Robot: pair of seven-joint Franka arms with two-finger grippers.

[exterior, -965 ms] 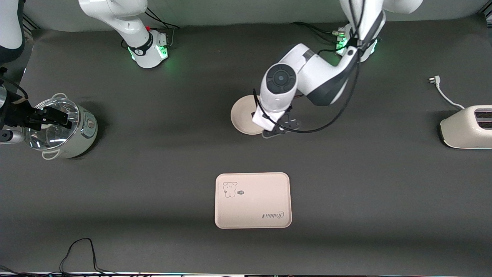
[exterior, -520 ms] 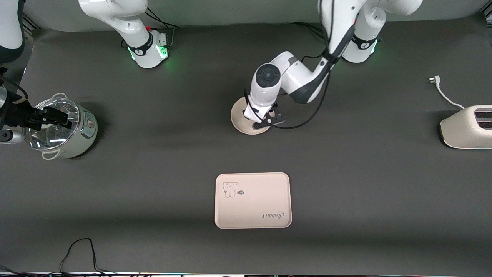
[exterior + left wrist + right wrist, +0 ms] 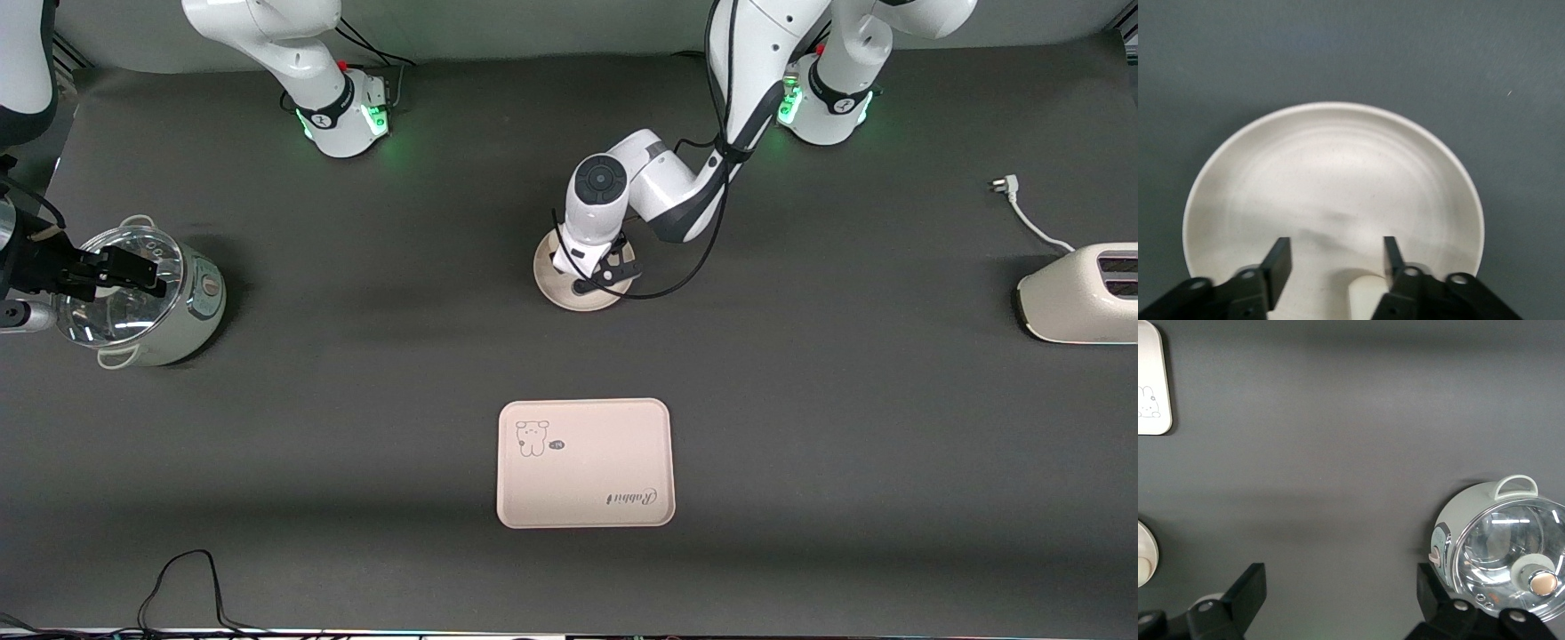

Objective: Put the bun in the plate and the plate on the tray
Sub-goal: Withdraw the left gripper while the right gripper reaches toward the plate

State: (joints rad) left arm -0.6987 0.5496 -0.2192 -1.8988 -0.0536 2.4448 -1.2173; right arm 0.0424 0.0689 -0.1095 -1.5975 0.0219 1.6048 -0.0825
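Observation:
The round cream plate [image 3: 549, 283] lies on the dark mat, farther from the front camera than the tray [image 3: 584, 462]. My left gripper [image 3: 597, 277] hangs low over the plate. In the left wrist view the left gripper [image 3: 1335, 260] is open above the plate [image 3: 1331, 173]. The off-white bun [image 3: 1368, 299] rests on the plate between the fingers [image 3: 1278, 263], close against one and clear of the other. The left hand hides the bun in the front view. My right gripper [image 3: 153, 277] waits, open and holding nothing, high over the mat beside the pot [image 3: 178, 311].
The glass-lidded pot [image 3: 1501, 553] stands at the right arm's end, a white toaster [image 3: 1080, 293] with its plug cord [image 3: 1022, 213] on the left arm's side. A black cable [image 3: 187, 578] lies near the front edge. Open mat separates plate and tray.
The left gripper moved from the plate's edge in over the plate and came down. Its jaws parted, letting go of the bun. The right arm stayed put.

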